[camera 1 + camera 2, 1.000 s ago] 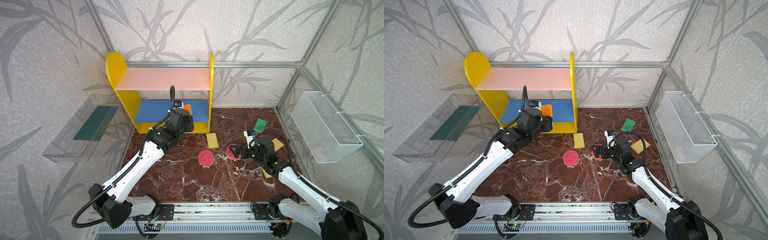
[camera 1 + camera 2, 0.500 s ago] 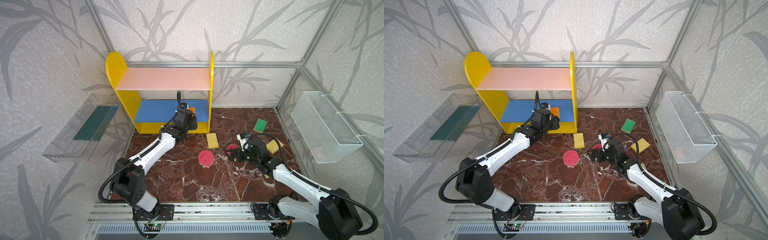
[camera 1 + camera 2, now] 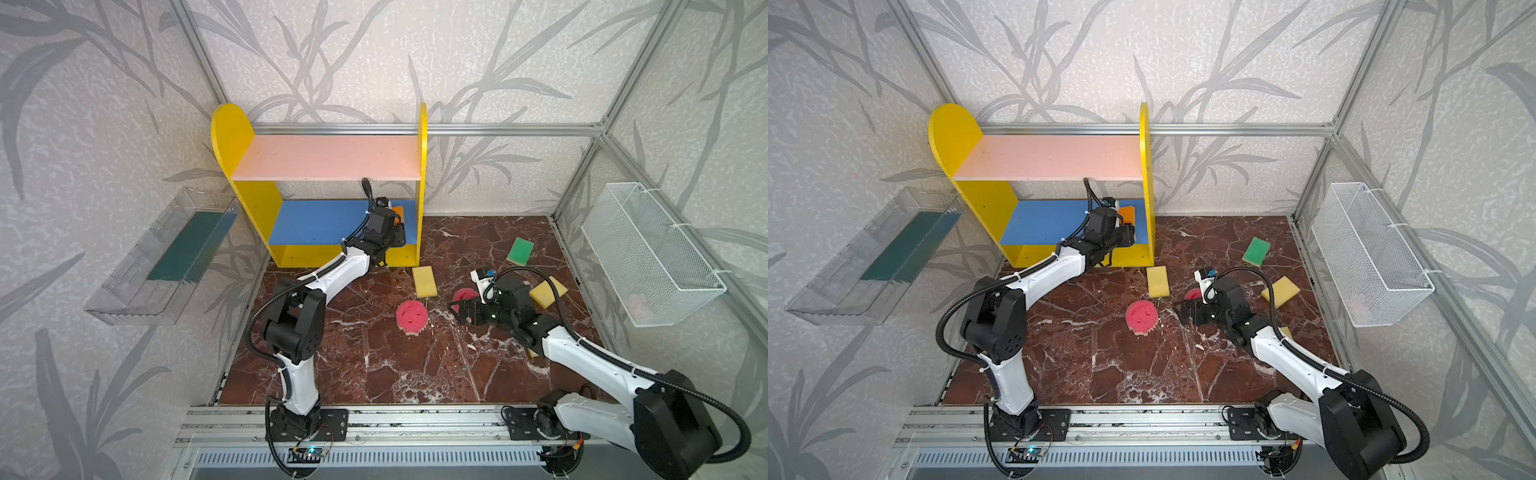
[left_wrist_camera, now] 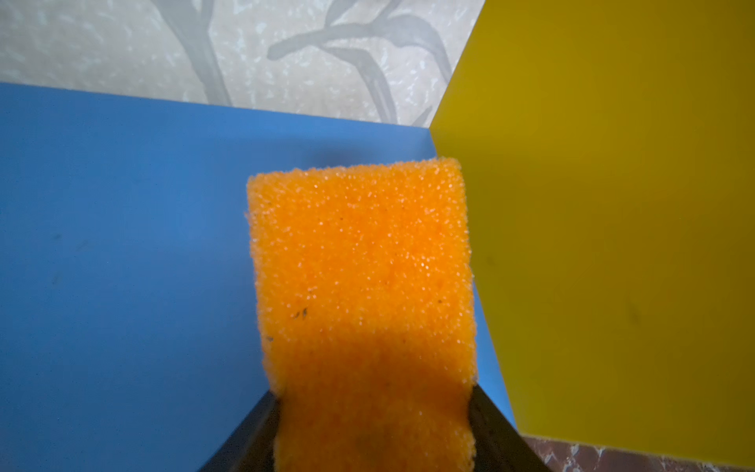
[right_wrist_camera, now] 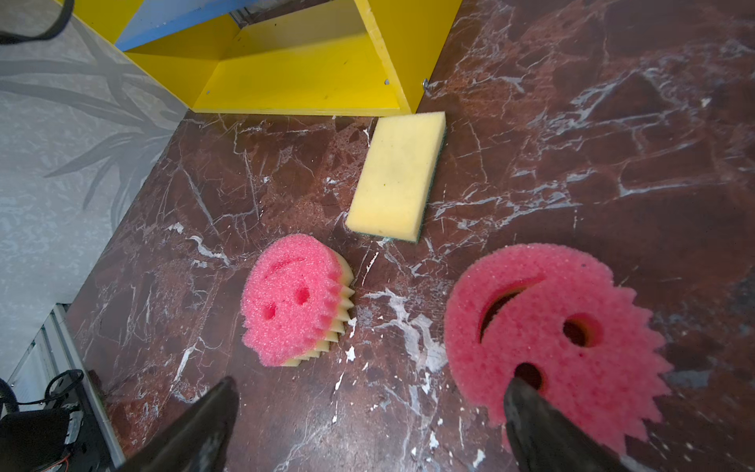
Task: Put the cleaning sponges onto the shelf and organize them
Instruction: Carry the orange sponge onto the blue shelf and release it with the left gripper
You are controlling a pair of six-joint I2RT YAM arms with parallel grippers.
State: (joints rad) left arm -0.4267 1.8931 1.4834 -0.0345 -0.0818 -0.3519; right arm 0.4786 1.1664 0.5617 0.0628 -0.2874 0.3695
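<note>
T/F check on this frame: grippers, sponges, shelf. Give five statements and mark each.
1. The left gripper is shut on the orange sponge over the blue board. True.
2. The right gripper holds a pink smiley sponge. False: its jaws stand open with nothing between them. Both smiley sponges lie on the table.
3. A sponge lies on the pink board. False: the board is bare.
4. The green sponge lies on the table, off the shelf. True.
5. The orange sponge is by the shelf's left side panel. False: it is beside the right side panel.
</note>
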